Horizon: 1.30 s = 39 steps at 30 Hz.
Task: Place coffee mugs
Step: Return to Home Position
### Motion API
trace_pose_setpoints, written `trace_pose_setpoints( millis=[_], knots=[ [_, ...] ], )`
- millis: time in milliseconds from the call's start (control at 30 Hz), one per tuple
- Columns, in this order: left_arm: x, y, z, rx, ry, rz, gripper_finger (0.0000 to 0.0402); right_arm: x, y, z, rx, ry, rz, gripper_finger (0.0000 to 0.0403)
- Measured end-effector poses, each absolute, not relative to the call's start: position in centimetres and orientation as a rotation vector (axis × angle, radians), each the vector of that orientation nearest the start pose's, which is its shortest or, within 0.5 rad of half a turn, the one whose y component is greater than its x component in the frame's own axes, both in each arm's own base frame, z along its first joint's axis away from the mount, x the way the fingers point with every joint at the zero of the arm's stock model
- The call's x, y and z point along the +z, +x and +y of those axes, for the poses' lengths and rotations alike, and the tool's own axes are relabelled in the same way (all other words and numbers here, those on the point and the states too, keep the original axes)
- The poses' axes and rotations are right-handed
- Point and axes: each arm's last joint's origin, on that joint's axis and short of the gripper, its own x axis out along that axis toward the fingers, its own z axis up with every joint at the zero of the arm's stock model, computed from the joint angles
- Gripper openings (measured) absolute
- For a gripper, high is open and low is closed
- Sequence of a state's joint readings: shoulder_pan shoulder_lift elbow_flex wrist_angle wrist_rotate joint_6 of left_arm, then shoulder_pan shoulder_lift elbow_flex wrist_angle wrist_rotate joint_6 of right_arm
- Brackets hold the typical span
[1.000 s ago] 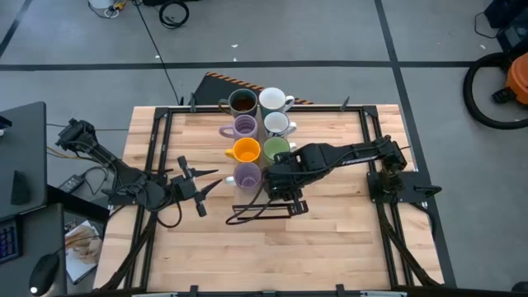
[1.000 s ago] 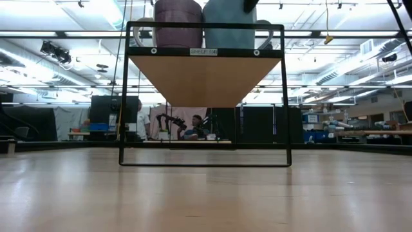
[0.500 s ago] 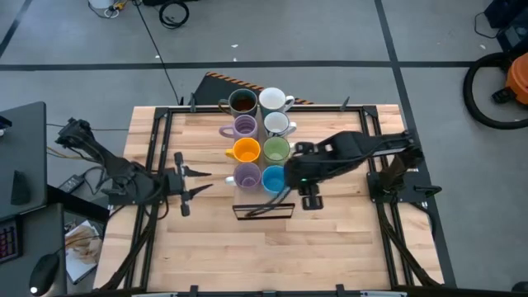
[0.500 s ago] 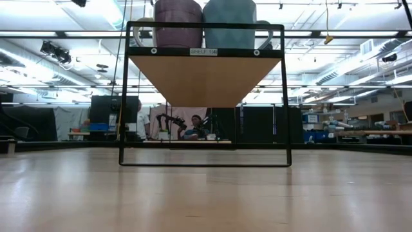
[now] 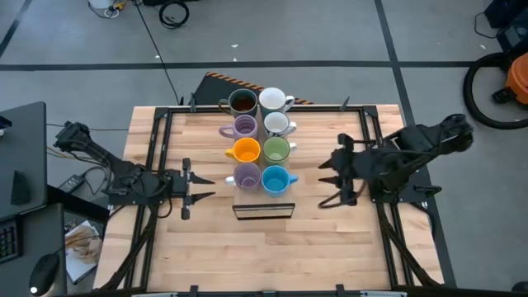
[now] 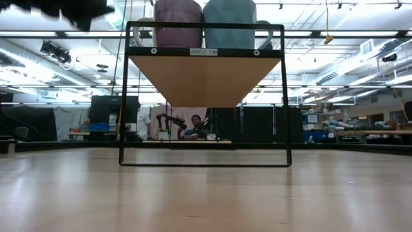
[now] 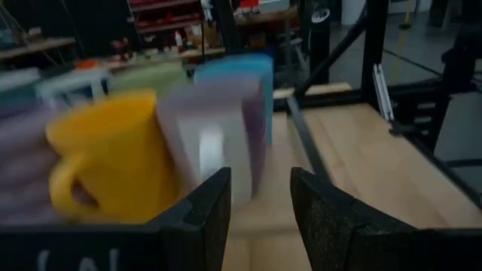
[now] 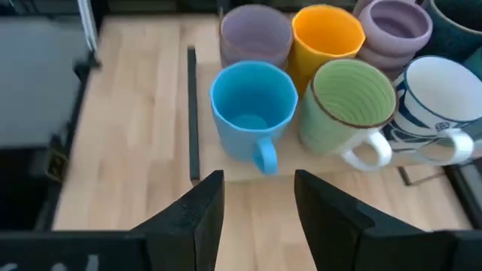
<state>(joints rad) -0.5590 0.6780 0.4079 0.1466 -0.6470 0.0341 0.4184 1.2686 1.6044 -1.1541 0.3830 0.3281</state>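
Wood table point(image 5: 330, 256), with a black wire-frame shelf point(image 5: 264, 211) mid-table. All eight coffee mugs stand on the shelf, upright, in two columns of four, packed close. Left column, back to front: dark brown mug point(image 5: 242, 101), purple mug point(image 5: 245, 126), orange mug point(image 5: 246, 150), lilac mug point(image 5: 247, 174). Right column, back to front: rear white mug point(image 5: 272, 100), second white mug point(image 5: 276, 124), green mug point(image 5: 275, 149), blue mug point(image 5: 274, 178). The left gripper point(image 5: 206, 186) is over the table on the left side of the shelf. It is near the lilac mug but not touching it. Its fingers point(image 7: 207, 214) are parted, point at the mugs and hold nothing. The right gripper point(image 5: 323, 184) is over the table to the right of the shelf, well apart from the blue mug. Its fingers point(image 8: 192, 218) are partly open and empty. The right wrist view shows the blue mug nearest with the green mug beside it, and the orange, lilac and purple mugs behind. The low view shows the shelf deck raised on its frame, with the lilac and blue mugs side by side on the front edge. In that view a dark arm part is blurred at the top left corner, and I can't tell which arm it is. A person point(image 6: 192, 129) is in the room behind, seen under the shelf.
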Motion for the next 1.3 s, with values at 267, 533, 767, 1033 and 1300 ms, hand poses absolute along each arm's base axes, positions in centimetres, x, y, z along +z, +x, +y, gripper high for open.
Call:
trace_pose_setpoints(
  millis=[267, 533, 767, 1033, 1300],
  knots=[
    [22.7, 12.8, -5.0, 0.13, 0.034, 0.038, 0.0146, 38.7, 17.4, 6.2, -0.05, 0.021, 0.458, 0.0162],
    [21.3, 11.7, -3.3, 0.155, -0.02, -0.013, 0.0146, 34.6, 15.3, 3.5, -0.069, 0.056, 0.305, 0.0146],
    [20.0, 11.4, -1.8, 0.17, -0.058, -0.037, 0.0121, 30.3, 14.4, 2.0, -0.052, 0.038, 0.141, 0.0119],
    [17.9, 11.2, -1.2, 0.187, -0.093, -0.091, 0.0068, 25.0, 13.7, 0.5, -0.129, -0.018, 0.031, 0.0101],
    [17.6, 11.1, -1.5, 0.217, 0.001, -0.074, 0.0014, 20.8, 12.7, -1.1, -0.211, 0.057, -0.028, 0.0092]
  ],
)
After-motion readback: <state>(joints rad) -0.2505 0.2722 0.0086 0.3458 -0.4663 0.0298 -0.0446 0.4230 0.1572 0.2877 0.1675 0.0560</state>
